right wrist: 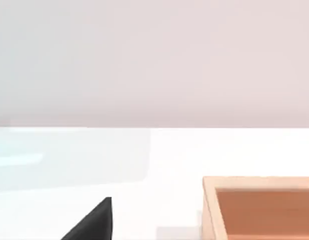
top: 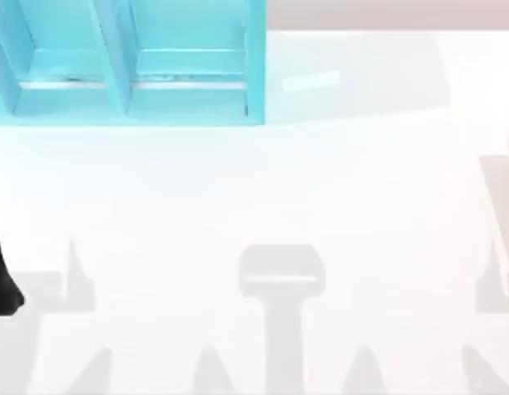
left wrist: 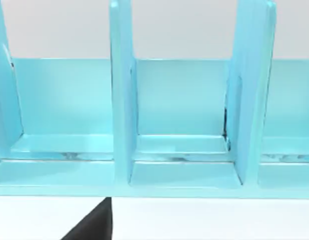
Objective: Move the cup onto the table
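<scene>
Your left arm (top: 3, 276) sits at the left edge of the white worktop (top: 263, 189); how far either claw is open you cannot tell. The left wrist view faces the turquoise shelf unit (left wrist: 122, 100) standing at the worktop's far left. The right wrist view catches a wooden box (right wrist: 259, 207) on the worktop

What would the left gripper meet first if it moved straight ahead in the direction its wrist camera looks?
Probably the turquoise shelf unit: the left wrist view faces its open compartments across a strip of white table. Nothing stands between, though depth is hard to judge.
</scene>
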Controlling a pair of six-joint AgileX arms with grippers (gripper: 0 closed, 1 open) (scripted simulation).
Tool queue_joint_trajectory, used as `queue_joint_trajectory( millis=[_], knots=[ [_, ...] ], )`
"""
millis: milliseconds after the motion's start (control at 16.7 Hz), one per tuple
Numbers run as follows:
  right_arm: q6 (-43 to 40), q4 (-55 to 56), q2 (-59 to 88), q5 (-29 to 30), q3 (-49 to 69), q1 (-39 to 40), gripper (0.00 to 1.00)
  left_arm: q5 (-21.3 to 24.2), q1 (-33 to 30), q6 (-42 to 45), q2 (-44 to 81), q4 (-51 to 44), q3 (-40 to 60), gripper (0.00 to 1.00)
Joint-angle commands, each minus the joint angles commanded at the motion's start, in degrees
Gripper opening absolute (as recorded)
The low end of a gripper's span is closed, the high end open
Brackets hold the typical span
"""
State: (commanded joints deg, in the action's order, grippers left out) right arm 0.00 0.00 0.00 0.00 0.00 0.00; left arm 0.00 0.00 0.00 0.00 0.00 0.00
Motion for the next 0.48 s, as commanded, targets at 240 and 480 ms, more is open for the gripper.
queue_joint_trajectory(
  millis=[240,480],
  knots=[
    [-0.83,-1.74,1.81,0.0,1.77,-0.86,1.0,0.0,0.0,0.0,0.0,0.0,0.0,1.0],
    [-4.94,-10.84,12.73,-0.01,11.81,-5.09,1.0,0.0,0.0,0.0,0.0,0.0,0.0,1.0]
  ],
)
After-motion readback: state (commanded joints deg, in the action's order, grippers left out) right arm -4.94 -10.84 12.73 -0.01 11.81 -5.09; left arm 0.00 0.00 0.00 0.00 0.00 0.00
